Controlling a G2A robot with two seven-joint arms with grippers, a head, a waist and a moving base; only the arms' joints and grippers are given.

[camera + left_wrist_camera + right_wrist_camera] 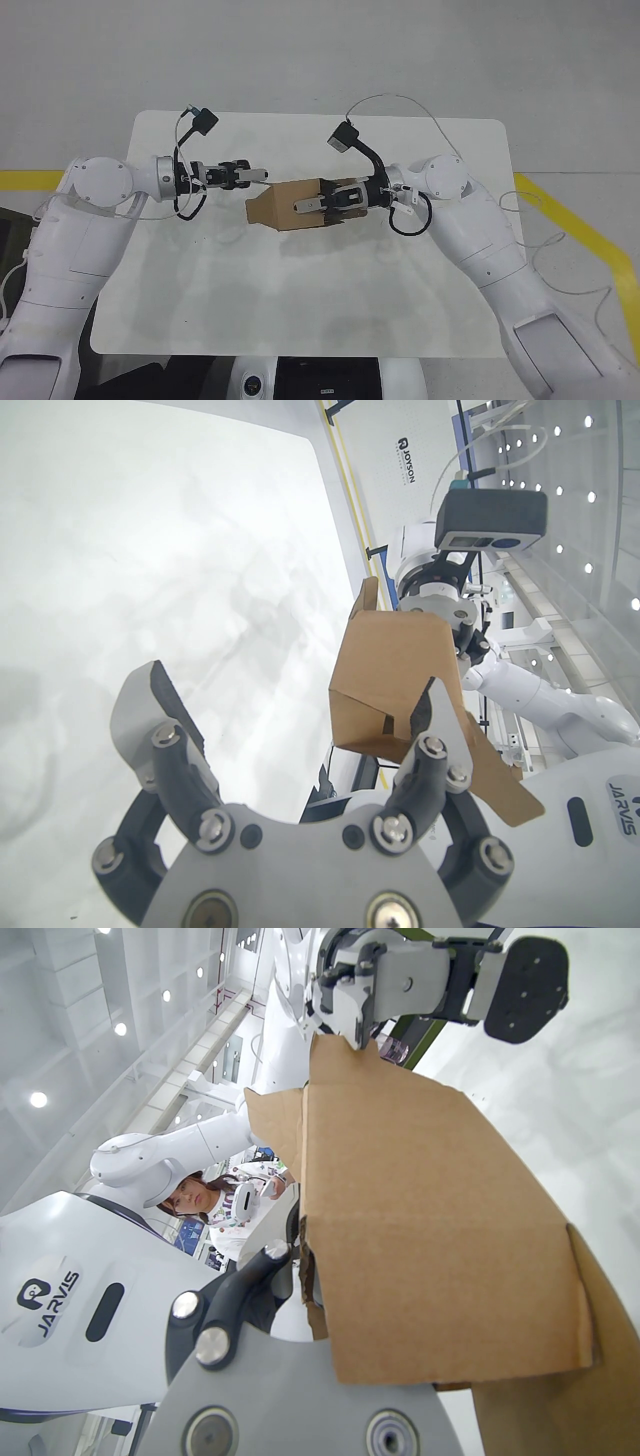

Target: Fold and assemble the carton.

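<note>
The brown carton [285, 205] is an open cardboard sleeve held above the white table [400, 300]. My right gripper [312, 203] is shut on one of its walls from the right end, with one finger [272, 1258] showing beside the cardboard [425, 1228]. Loose flaps hang from the carton's [395, 670] ends. My left gripper [262, 176] stands open just off the carton's far left corner, nothing between its fingers [165, 700]. Seen from the right wrist, the left gripper [440, 1003] has one fingertip very near a flap edge; contact cannot be told.
The table's near half has free room in front of the carton. A yellow floor line [575, 225] runs past the table on both sides. Cables [400, 100] loop over the far part of the table.
</note>
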